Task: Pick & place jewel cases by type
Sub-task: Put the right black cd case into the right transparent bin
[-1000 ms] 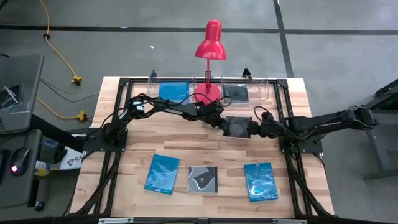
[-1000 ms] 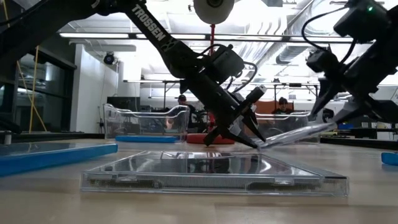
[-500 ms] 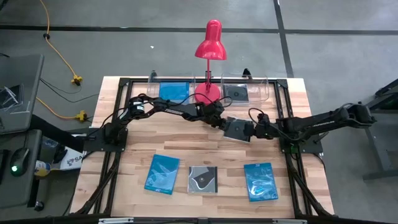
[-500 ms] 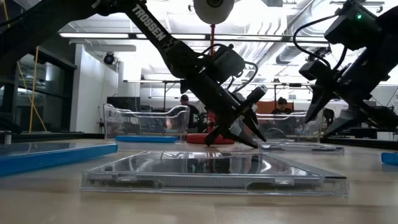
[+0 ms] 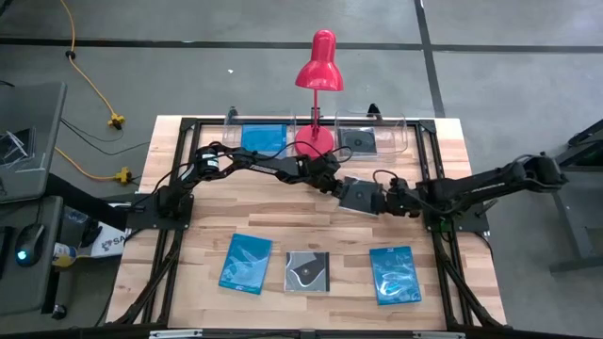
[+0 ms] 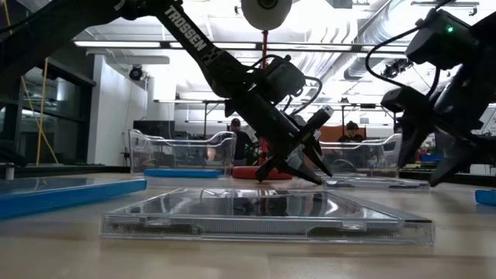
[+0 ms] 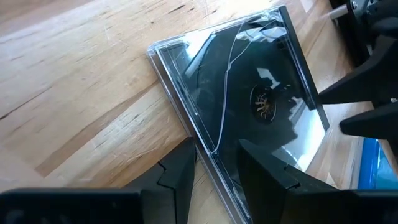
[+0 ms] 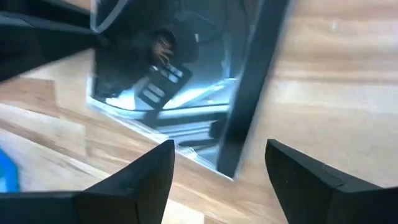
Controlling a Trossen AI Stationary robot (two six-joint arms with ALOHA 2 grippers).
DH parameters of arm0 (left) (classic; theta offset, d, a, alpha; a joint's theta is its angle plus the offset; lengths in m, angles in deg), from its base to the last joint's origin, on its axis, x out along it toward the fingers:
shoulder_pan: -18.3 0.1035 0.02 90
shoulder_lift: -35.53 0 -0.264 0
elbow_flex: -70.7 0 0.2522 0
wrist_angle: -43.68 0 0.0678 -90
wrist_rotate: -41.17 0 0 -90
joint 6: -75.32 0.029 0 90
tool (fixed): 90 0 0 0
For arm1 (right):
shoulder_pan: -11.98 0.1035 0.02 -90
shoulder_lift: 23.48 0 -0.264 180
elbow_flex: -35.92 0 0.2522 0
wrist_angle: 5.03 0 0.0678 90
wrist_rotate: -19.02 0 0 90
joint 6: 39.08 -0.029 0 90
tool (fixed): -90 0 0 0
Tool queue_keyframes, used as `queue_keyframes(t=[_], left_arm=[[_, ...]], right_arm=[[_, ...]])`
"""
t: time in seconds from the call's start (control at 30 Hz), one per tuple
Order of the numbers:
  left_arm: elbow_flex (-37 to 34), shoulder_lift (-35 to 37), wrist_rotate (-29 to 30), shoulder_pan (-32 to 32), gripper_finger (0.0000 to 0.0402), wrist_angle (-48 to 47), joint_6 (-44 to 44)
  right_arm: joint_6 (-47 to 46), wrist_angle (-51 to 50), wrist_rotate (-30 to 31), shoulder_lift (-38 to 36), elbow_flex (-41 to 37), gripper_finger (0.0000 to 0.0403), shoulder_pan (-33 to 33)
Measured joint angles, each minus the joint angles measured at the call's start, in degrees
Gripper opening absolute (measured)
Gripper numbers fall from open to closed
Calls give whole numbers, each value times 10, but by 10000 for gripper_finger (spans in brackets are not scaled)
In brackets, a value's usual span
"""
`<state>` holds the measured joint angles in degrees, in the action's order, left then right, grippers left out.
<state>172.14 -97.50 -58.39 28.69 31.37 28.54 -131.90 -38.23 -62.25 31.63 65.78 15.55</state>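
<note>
A black jewel case (image 5: 360, 195) lies on the wood at mid-table, between my two grippers. My left gripper (image 5: 336, 185) reaches in from the table's left and is part open around the case's left edge. Just off the case's right edge, my right gripper (image 5: 389, 200) stands open and tipped down. In its wrist view the case (image 8: 155, 81) lies ahead of the spread fingers, untouched. Along the near edge lie a blue case (image 5: 246, 262), a black case with a white swirl (image 5: 308, 271) and another blue case (image 5: 394, 274). My left gripper has the black case's left edge (image 7: 208, 146) between its two fingers, near a corner. One finger (image 7: 267, 177) lies over the lid and the other (image 7: 177, 180) on the outer side, over the wood. The fingers slant down from the table's left. The case (image 6: 372, 184) rests about flat on the table.
Two clear trays stand at the far edge: the left one (image 5: 236, 121) holds a blue case (image 5: 264, 137), the right one (image 5: 400, 127) a black case (image 5: 358, 141). A red desk lamp (image 5: 317, 71) stands between them, close behind my left gripper.
My right gripper has opened and let go of the black case's right end. It has drawn back a little toward the table's right edge and tipped further down. That end, held up a second ago, has dropped, so the case has gone from tilted to about flat.
</note>
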Motion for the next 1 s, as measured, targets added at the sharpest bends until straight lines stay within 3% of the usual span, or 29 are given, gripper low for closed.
queue_keyframes(t=[0.47,0.73,1.0], left_arm=[[-1,0,4,1,120,6,0],[-1,0,12,3,120,14,0],[-1,0,9,3,120,14,2]], right_arm=[[-60,115,67,142,6,241,56],[-47,175,87,136,-3,241,46],[-16,167,103,83,-6,241,44]])
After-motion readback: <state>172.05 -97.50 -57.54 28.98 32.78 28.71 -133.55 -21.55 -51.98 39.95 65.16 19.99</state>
